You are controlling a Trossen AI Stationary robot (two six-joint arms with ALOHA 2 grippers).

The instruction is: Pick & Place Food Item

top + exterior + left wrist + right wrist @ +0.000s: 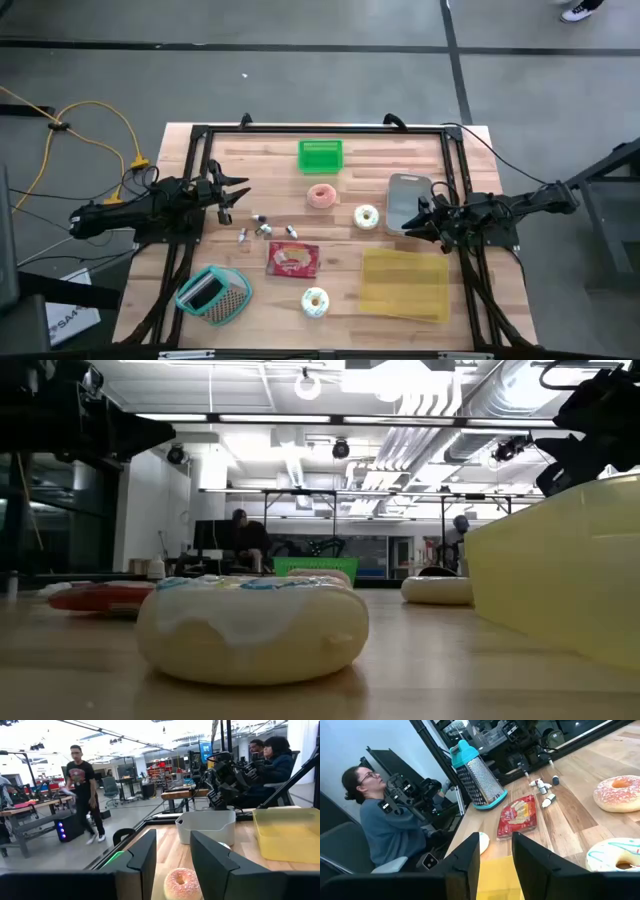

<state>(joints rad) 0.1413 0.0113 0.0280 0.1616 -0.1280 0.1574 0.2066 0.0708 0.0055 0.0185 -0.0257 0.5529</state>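
the left gripper (236, 196) hangs at the left of the high view, above the table's (470, 310) left edge, its two dark fingers (142, 860) standing apart with nothing between them; through that gap the pink donut (322, 196) shows just ahead, bare wood all round it; the right gripper (418, 222) sits at the right of the same view, over the lower edge of the grey tray (405, 192), its fingers (465, 860) likewise parted and empty; in the high view the green basket (320, 155) stands at top centre, the pink donut just below it, and a white-iced donut (366, 217) a little lower right, near the grey tray; a red snack packet (293, 259) lies in the middle, with small bottles (262, 228) scattered above it; another iced donut (315, 302) rests near the bottom centre, filling the low view's foreground; a teal-handled grater (214, 294) lies at lower left, and a yellow bin (405, 283) at lower right; people sit and walk in the room beyond the table.
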